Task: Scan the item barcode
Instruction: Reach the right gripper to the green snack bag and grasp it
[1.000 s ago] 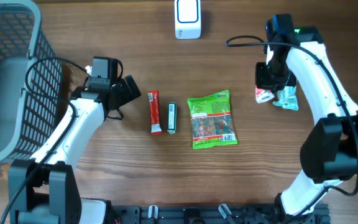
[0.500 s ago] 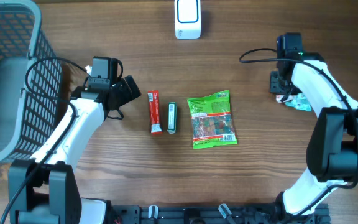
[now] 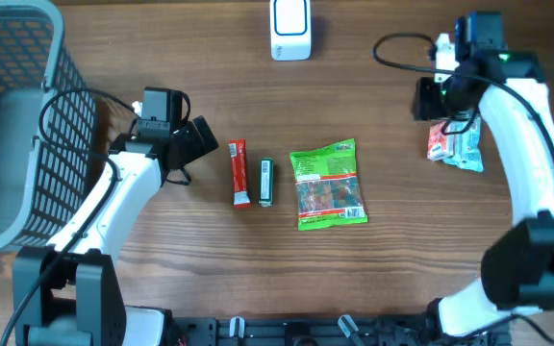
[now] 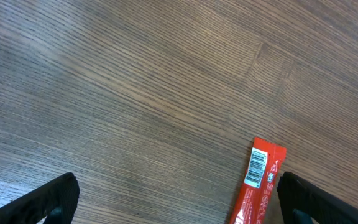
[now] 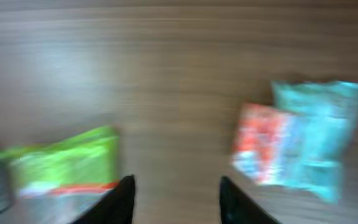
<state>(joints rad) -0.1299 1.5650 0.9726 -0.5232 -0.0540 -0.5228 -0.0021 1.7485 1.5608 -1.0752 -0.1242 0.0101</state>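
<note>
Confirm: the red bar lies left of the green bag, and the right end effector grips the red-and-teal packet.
Wrong on the grip: the right wrist view shows the right end effector empty, the red-and-teal packet lying on the table, clear of it. The rest holds.

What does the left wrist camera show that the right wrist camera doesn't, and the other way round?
Left wrist only: the red stick packet, lying flat with its barcode facing up and sharp. Right wrist only: a blurred picture of the green packet at lower left and a red-and-white packet next to a teal packet at right. Both: the wooden table, and the left gripper and right gripper, each with jaws parted and nothing between them.
</note>
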